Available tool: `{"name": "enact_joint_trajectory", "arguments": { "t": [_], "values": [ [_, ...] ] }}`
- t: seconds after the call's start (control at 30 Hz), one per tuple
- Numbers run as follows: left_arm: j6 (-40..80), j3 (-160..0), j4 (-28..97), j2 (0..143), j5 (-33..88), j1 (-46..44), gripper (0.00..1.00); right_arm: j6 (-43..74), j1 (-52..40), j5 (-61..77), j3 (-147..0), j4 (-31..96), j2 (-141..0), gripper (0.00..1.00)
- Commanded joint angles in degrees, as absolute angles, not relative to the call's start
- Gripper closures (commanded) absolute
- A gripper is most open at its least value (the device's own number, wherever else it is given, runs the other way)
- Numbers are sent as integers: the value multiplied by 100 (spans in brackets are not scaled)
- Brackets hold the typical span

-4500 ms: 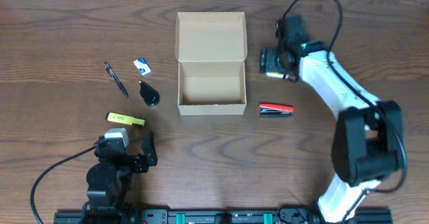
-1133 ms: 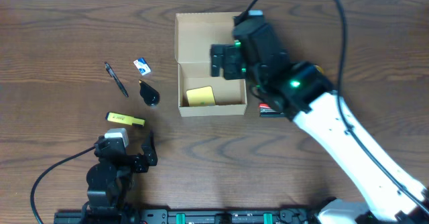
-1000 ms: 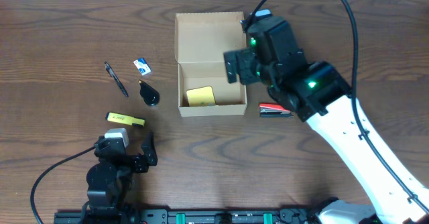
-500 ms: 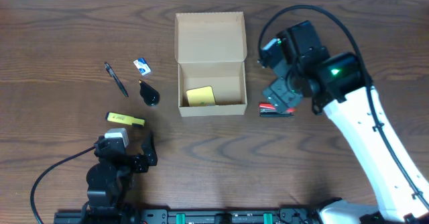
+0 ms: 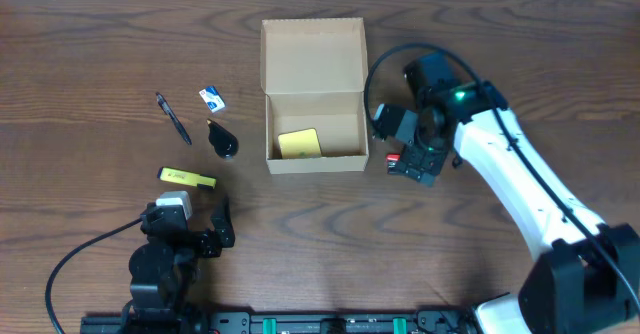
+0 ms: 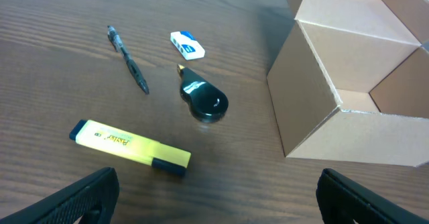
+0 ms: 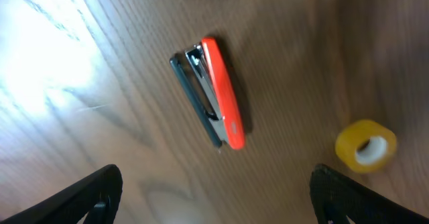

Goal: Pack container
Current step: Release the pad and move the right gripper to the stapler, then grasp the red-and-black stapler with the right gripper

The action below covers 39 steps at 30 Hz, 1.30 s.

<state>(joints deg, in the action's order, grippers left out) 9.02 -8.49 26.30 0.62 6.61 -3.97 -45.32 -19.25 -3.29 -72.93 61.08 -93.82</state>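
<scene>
Right gripper (image 7: pixel 214 187), fingers spread wide, hovers over slim glossy red stapler (image 7: pixel 220 96) on grained wooden table (image 7: pixel 301 49)

The container (image 5: pixel 314 109) is a plain tan cardboard box, standing upright with its flap lid open, yellow pad (image 5: pixel 299 143) lying inside

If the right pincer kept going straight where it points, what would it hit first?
Probably the red stapler, lying on the table right in line with the open right pincer; the gap between them is hard to judge.
</scene>
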Motion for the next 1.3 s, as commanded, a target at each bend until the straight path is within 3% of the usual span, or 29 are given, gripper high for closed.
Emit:
{"name": "enact_joint_trajectory", "arguments": {
  "t": [0.0,0.5,1.27],
  "values": [
    [880,-744,2609,23,578,-421,5,-4969,-1839,-475,-6914,5819,-9522,8],
    [880,-744,2609,23,578,-421,5,-5046,-1640,-580,-6351,4772,-10508,10],
    [880,-744,2609,23,578,-421,5,-5065,-1181,10,-6276,4309,-10514,8]
  ]
}}
